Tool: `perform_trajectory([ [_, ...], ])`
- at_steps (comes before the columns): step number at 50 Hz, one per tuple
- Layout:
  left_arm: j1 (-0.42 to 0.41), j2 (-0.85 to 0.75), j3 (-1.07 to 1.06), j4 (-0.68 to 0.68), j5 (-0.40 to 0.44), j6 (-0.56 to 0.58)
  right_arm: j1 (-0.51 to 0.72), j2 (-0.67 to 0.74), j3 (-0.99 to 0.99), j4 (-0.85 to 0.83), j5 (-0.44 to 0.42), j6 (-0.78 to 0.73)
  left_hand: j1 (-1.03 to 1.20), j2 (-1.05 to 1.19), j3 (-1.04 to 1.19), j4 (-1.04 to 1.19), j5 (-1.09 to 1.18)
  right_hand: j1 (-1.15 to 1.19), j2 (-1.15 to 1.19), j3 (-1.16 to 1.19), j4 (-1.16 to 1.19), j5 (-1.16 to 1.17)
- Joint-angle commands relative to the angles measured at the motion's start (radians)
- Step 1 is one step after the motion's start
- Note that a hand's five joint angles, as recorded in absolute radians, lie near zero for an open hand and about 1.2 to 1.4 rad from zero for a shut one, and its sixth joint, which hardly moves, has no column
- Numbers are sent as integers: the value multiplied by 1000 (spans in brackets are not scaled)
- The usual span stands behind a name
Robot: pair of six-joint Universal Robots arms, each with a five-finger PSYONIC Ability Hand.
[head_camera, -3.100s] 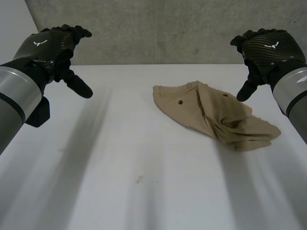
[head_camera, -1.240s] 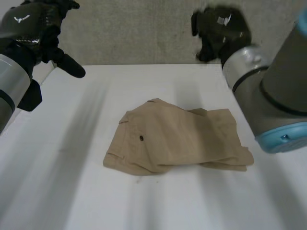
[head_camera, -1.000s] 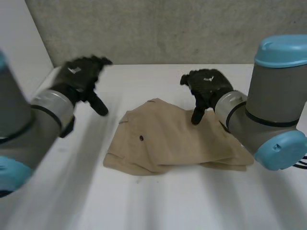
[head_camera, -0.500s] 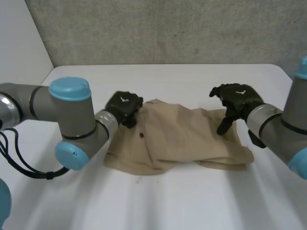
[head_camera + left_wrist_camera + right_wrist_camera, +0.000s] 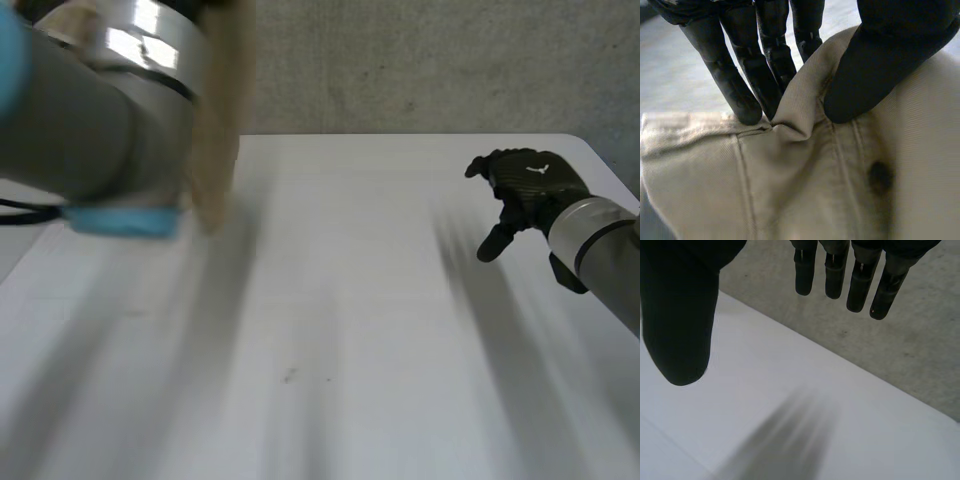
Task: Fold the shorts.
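Note:
The tan shorts (image 5: 218,120) hang off the table at the upper left, close to the camera and beside my left arm (image 5: 100,110). In the left wrist view my left hand (image 5: 765,65) is shut on the shorts (image 5: 805,190). Its fingers and thumb (image 5: 880,65) pinch a fold of the cloth near a dark button (image 5: 880,176). My right hand (image 5: 525,185) hovers over the right side of the table, open and holding nothing. Its fingers (image 5: 860,280) are straight and spread from the thumb above bare table.
The white table (image 5: 350,330) stretches from the front edge to a grey concrete wall (image 5: 420,60) at the back. A small dark speck (image 5: 288,376) marks the table near the middle front.
My left hand closed on the shorts' left edge and lifted them off the table, up to the left. My right hand drew back to the right, off the cloth.

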Motion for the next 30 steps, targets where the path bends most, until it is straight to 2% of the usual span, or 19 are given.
perform_trajectory([
  [1, -241, -245, -65, -16, 124, 15, -56, -28, 9, 0, -1, 0, 265, 197, 212, 197, 279, -2, -46, -16, -21, -24],
  [4, -272, -279, -96, -16, 144, 15, -75, -34, 8, 0, -2, 0, 207, 140, 154, 139, 221, -2, -46, -16, -21, -24],
  [5, -298, -300, -129, -16, 161, 18, -80, -36, 6, 0, -2, 0, -349, -416, -402, -417, -335, -2, -46, -16, -21, -24],
  [6, -318, -311, -169, -16, 175, 21, -85, -37, 5, 0, -2, 0, -773, -840, -826, -841, -759, -2, -46, -16, -21, -24],
  [12, -370, -293, -257, -16, 219, 88, -128, -37, -10, 0, -2, -2, -845, -912, -897, -913, -831, -4, -49, -19, -24, -27],
  [19, -368, -112, -272, -18, 206, 119, -131, -37, -17, 1, -6, 0, -848, -915, -900, -916, -834, -4, -49, -19, -24, -27],
  [26, -263, 8, -278, -27, 157, 75, -128, -39, -15, 9, -26, -19, -845, -912, -897, -913, -831, -2, -46, -16, -21, -24],
  [27, -214, 44, -294, -36, 117, 52, -123, -55, -12, 12, -58, -51, -845, -912, -897, -913, -831, 16, -29, 1, -3, -7],
  [30, -187, 68, -314, -51, 86, 36, -120, -85, -7, 17, -89, -97, -845, -912, -897, -913, -831, 22, -23, 7, 3, -1],
])
